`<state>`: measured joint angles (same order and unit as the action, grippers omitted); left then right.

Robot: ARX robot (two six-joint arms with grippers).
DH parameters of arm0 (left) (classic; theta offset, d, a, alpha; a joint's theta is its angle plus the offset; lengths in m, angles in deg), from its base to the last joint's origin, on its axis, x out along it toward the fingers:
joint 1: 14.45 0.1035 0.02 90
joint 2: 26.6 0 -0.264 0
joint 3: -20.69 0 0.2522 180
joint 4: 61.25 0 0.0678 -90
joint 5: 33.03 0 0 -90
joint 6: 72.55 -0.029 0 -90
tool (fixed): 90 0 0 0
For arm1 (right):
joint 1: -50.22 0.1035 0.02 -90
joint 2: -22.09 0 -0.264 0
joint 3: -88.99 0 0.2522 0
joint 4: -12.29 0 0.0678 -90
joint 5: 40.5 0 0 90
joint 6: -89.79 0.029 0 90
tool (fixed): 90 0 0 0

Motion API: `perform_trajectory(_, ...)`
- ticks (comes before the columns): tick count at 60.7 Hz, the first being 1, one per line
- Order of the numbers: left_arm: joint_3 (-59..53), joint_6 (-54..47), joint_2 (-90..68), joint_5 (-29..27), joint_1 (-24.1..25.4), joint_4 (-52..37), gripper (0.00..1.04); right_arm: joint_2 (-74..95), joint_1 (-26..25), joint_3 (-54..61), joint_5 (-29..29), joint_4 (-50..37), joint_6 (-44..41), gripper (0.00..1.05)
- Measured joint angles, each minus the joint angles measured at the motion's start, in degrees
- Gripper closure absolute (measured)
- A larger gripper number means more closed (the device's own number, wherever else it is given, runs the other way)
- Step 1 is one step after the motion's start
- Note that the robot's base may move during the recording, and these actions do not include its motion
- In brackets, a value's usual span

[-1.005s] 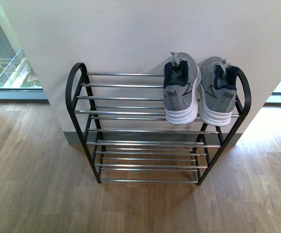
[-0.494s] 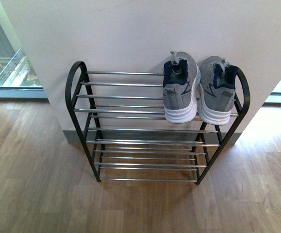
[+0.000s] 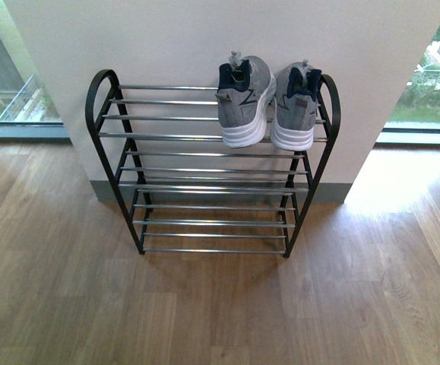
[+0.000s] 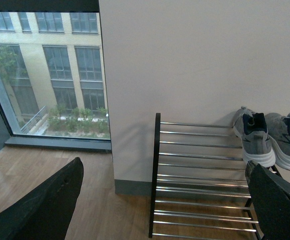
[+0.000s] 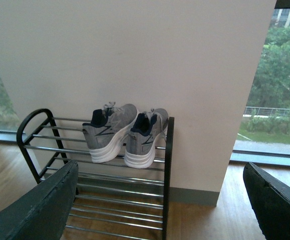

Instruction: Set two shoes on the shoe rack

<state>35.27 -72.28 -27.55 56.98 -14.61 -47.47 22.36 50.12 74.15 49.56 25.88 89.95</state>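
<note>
Two grey knit shoes with white soles, one [image 3: 244, 100] beside the other [image 3: 296, 106], sit heels outward at the right end of the shoe rack's [image 3: 121, 137] top tier. The rack stands against a white wall. Both shoes also show in the left wrist view [image 4: 255, 141] and in the right wrist view [image 5: 108, 131]. My left gripper [image 4: 167, 210] is open and empty, well back from the rack [image 4: 157, 165]. My right gripper [image 5: 160, 210] is open and empty too, facing the rack's right end [image 5: 169, 160]. Neither arm shows in the front view.
Wooden floor [image 3: 204, 312] spreads in front of the rack. Floor-length windows [image 3: 11, 68] flank the white wall [image 3: 204, 38] on both sides. The rack's lower tiers and the left part of the top tier hold nothing.
The front view has pulled back and shifted: the rack and shoes now sit smaller, higher and further left in the picture. The shoes have not moved on the rack.
</note>
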Motion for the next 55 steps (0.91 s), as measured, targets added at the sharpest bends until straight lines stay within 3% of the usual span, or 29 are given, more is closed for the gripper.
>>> perform_trajectory(55,0.00,0.00,0.00,0.00,0.00,0.00,0.09,0.00,0.00,0.00,0.00,0.02,0.00,0.09)
